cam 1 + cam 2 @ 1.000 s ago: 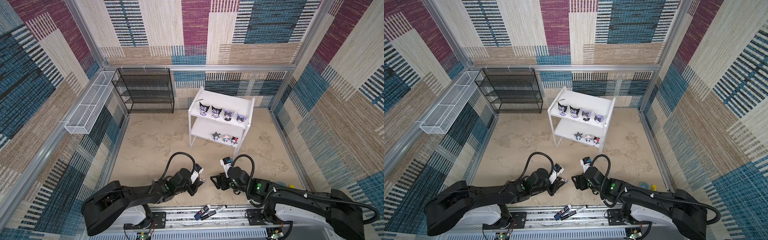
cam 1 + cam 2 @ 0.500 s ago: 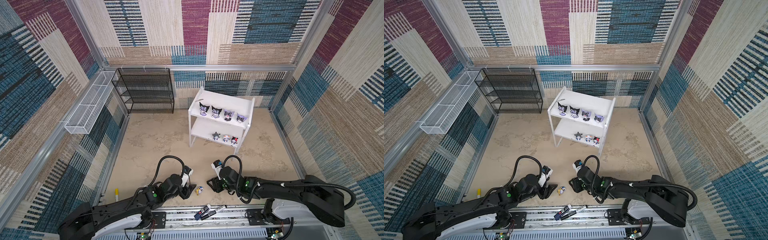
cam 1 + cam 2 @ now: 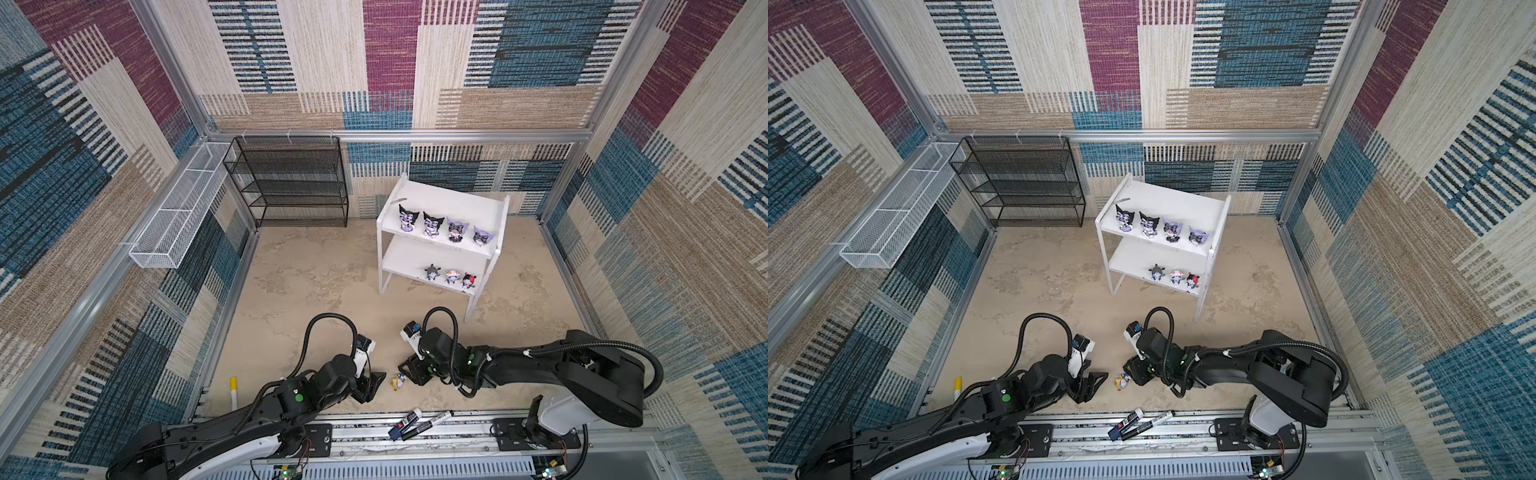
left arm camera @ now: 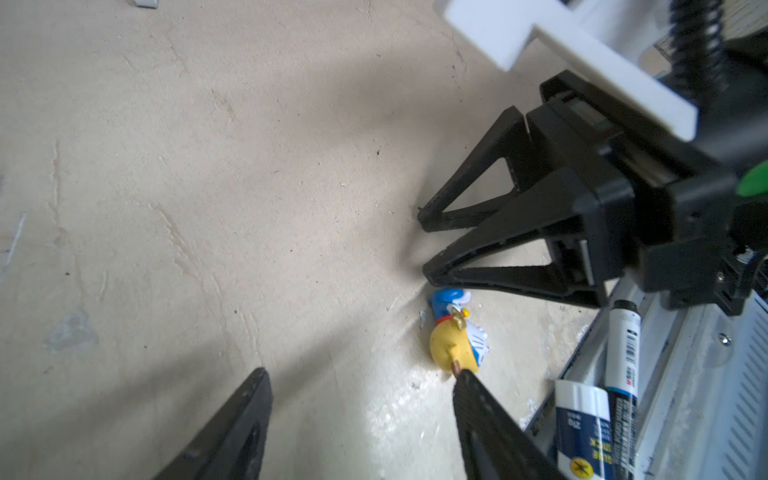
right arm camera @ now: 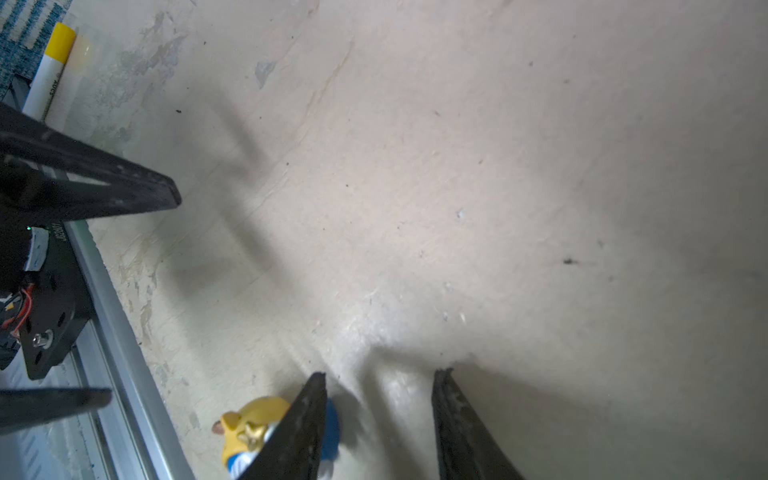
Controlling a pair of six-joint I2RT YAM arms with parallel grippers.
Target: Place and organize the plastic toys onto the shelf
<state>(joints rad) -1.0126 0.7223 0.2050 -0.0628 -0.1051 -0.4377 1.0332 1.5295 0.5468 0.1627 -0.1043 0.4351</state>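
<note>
Bottom centre in both top views, 2 markers (image 3: 409,424) lie together on the rail (image 3: 457,432). A yellow-capped marker (image 3: 234,392) lies on the floor (image 3: 316,282) at lower left, by the wall edge.

Just above the rail both grippers sit low over the floor, tips facing each other. 1 toy (image 3: 400,380), with a yellow hat and blue-white body, lies on its side on the floor between them.

Left gripper (image 3: 374,386): fingers spread wide, nothing between them. In the left wrist view the toy's hat end is right at 1 fingertip (image 4: 463,376); cannot tell if touching.

Right gripper (image 3: 406,373): fingers apart, narrower gap, gap empty. In the right wrist view the toy sits outside the gap, partly hidden behind 1 finger (image 5: 299,424). Neither gripper holds it.

Mid frame, right of centre, the shelf (image 3: 449,199) stands on the floor, well apart from the arms.
- Upper tier: 4 hooded toys (image 3: 433,224) upright in a row near the front edge, 2 black and 2 lilac.
- Lower tier: 3 small toys (image 3: 452,276) upright in a row at the right end of the front edge.

Far back, left of the shelf, a black rack (image 3: 291,183) stands against the wall. A white basket (image 3: 174,220) hangs on the left wall.
</note>
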